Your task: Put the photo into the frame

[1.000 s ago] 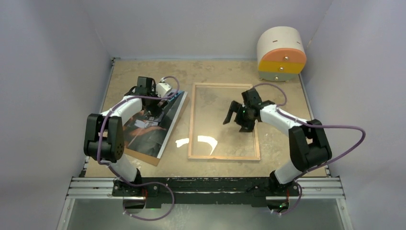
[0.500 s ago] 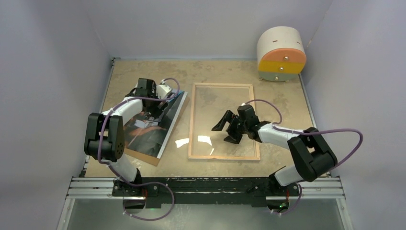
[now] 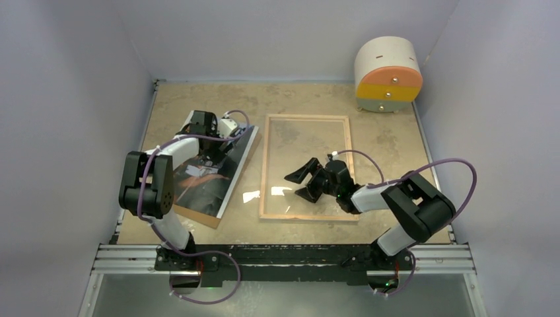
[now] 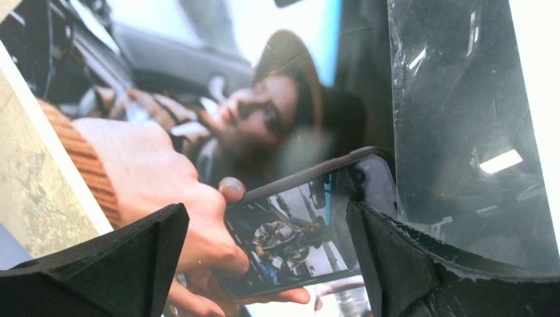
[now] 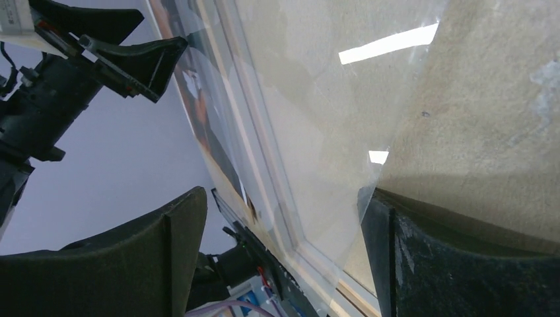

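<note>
Tan counter (image 3: 389, 139): photo (image 3: 201, 188) lay left of the frame (image 3: 265, 158), not inserted yet. Left gripper (image 4: 264, 224) jaws spread over photo. Right gripper (image 5: 277, 218) jaws spread over frame glass, holding nothing.

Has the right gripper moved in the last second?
Yes. The right gripper has swung left and nearer to the arm bases. Judged against the frame, which has not shifted, it went from beside the right rail toward the near-left corner, above the glass.
</note>
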